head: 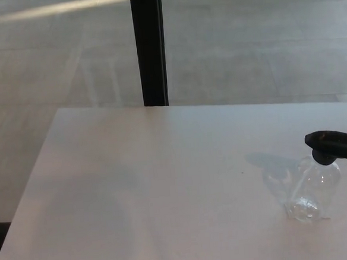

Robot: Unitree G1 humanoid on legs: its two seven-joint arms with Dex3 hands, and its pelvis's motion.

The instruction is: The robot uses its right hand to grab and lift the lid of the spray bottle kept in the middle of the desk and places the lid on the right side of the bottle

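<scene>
No robot body in view.

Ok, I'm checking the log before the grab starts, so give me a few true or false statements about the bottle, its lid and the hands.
1. The clear plastic spray bottle stands on the white desk. True.
2. The black trigger lid lies on the desk beside the bottle. False: it sits on top of the bottle.
3. The robot's right hand grips the lid. False: neither hand is in view.
4. The bottle is near the picture's right edge. True.
5. A dark vertical post rises behind the desk. True.
</scene>
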